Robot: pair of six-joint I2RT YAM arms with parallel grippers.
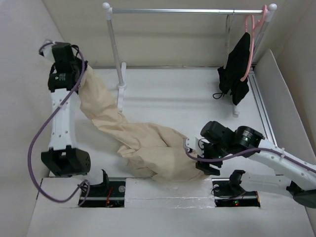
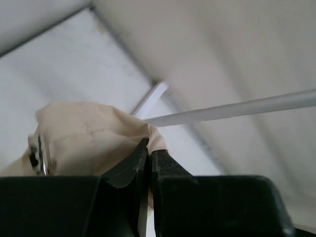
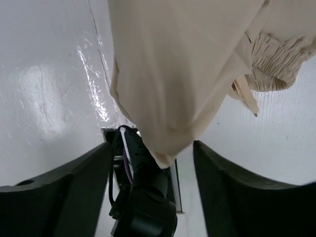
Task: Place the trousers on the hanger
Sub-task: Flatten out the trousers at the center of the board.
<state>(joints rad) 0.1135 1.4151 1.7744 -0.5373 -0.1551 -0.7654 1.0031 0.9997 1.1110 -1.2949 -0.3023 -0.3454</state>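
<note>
Risks losing the trousers (image 1: 148,143) from the thin pinch of the left gripper (image 2: 148,144), clamped on one raised end, with the rest sagging heavy across the table (image 1: 173,98) toward the right gripper (image 3: 151,148), spread open at the waist end.

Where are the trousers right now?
Top view: the trousers run diagonally from the left hand, shut on one end at the far left, down to a heap at the near edge of the table, beside the open right hand.
</note>
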